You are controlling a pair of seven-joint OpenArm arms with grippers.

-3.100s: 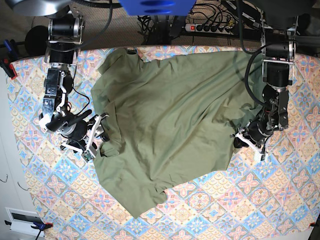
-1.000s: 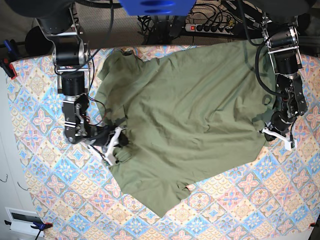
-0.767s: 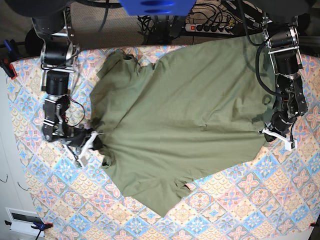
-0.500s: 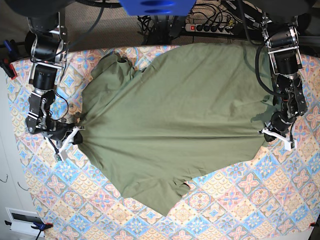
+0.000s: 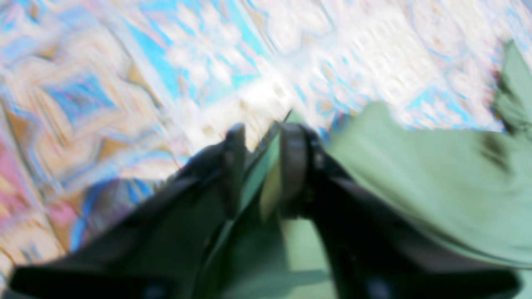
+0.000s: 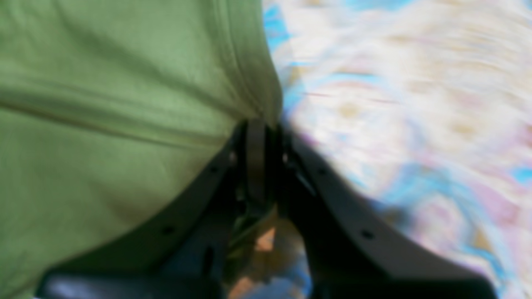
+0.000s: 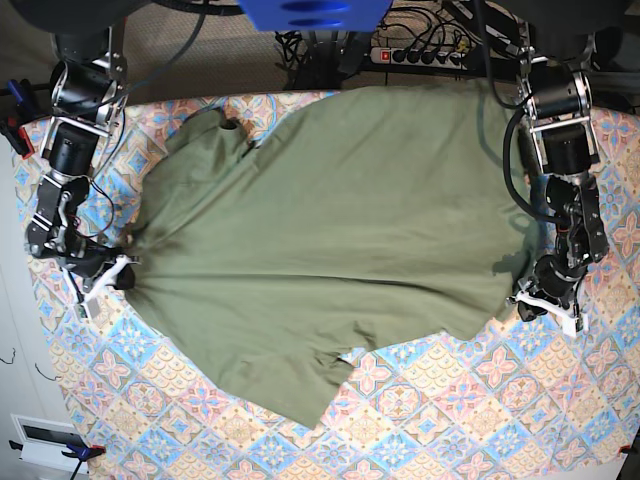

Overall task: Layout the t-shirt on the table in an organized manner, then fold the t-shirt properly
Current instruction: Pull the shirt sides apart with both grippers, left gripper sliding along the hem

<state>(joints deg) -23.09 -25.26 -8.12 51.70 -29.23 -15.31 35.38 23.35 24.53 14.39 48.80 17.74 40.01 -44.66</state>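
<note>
The shirt point(image 7: 320, 250) now lies stretched wide across the tabletop point(image 7: 470, 420), pulled taut from 9 to 3 o'clock, much as it was a moment ago. The right gripper point(image 7: 103, 280), at 9 o'clock, is clamped on the shirt's edge. The left gripper point(image 5: 257, 137) has just parted its jaws, cloth between them, so spreading seems nearly done.
</note>
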